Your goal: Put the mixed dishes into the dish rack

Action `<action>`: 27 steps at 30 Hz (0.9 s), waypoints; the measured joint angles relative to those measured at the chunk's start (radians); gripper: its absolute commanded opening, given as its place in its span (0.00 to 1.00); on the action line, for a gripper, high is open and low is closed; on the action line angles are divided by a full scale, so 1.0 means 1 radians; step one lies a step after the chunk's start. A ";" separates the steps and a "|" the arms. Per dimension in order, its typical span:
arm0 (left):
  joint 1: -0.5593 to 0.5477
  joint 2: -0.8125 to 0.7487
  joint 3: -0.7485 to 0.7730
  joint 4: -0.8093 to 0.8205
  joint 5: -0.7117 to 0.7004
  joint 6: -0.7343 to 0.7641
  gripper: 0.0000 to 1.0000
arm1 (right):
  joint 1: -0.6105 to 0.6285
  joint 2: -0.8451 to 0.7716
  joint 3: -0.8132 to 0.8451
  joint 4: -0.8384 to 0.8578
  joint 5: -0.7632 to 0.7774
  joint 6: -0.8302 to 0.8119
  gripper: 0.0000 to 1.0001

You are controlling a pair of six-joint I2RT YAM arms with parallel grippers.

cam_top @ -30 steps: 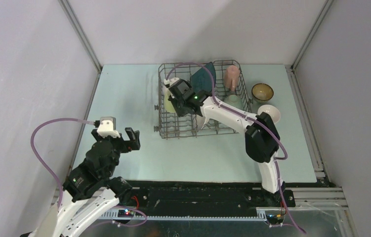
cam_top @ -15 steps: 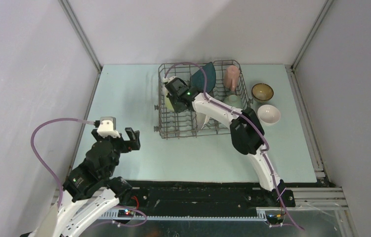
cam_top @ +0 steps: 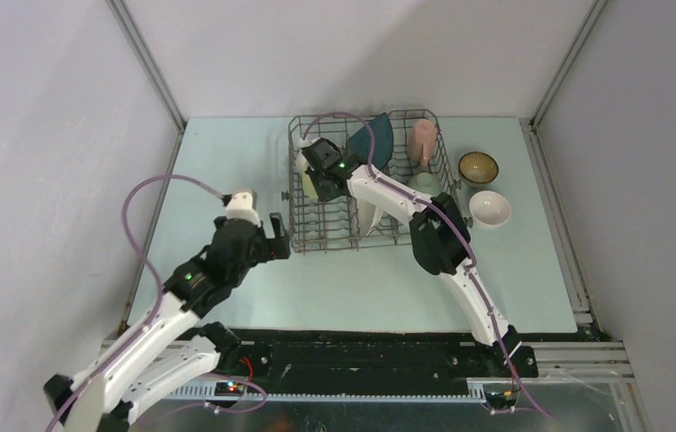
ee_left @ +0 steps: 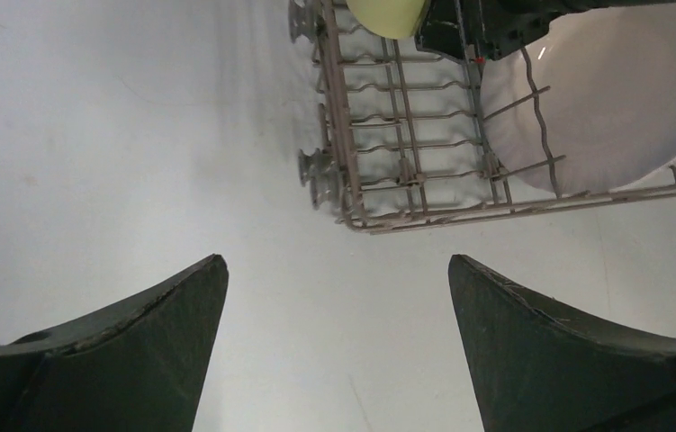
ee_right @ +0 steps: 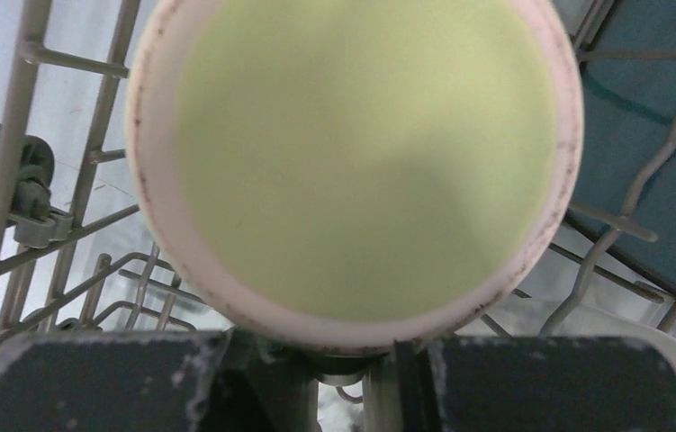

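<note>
The grey wire dish rack (cam_top: 431,191) stands at the back of the table. Inside it are a dark teal square plate (cam_top: 373,141), a pink mug (cam_top: 421,139), a pale green bowl (cam_top: 422,183) and a white round plate (cam_top: 370,217). My right gripper (cam_top: 317,176) reaches into the rack's left end and is shut on the yellow-green mug (cam_top: 309,188). In the right wrist view that mug (ee_right: 365,153) fills the frame above my right gripper (ee_right: 345,346). My left gripper (cam_top: 276,236) hangs open and empty just off the rack's near-left corner (ee_left: 352,216). The left gripper (ee_left: 338,270) shows wide apart over bare table.
A brown bowl (cam_top: 478,166) and a white bowl (cam_top: 490,208) sit on the table right of the rack. Small rack wheels (ee_left: 314,175) stick out at its left side. Grey walls close in the table on three sides.
My left arm has swung forward and right, from the near-left of the table up to the rack's near-left corner. My right gripper has shifted slightly back and left with the mug.
</note>
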 measured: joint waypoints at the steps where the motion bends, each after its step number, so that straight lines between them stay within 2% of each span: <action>1: 0.013 0.039 0.000 0.023 0.018 -0.014 1.00 | -0.002 0.001 0.000 -0.004 -0.001 0.000 0.00; 7: 0.138 0.282 -0.006 0.236 0.110 -0.074 0.99 | -0.014 0.007 0.001 -0.013 -0.008 0.000 0.00; 13: 0.211 0.502 0.007 0.389 0.156 -0.073 0.91 | -0.017 0.063 0.053 -0.034 -0.011 0.007 0.00; 18: 0.244 0.629 0.022 0.473 0.185 -0.071 0.82 | -0.016 0.098 0.100 -0.047 -0.012 0.019 0.00; 22: 0.251 0.721 0.058 0.500 0.202 -0.060 0.63 | -0.009 0.118 0.135 -0.045 -0.007 0.033 0.00; 25: 0.251 0.790 0.087 0.510 0.211 -0.039 0.42 | -0.004 0.130 0.144 -0.033 -0.004 0.038 0.00; 27: 0.259 0.802 0.087 0.505 0.213 -0.032 0.33 | -0.003 0.131 0.149 -0.032 -0.004 0.040 0.03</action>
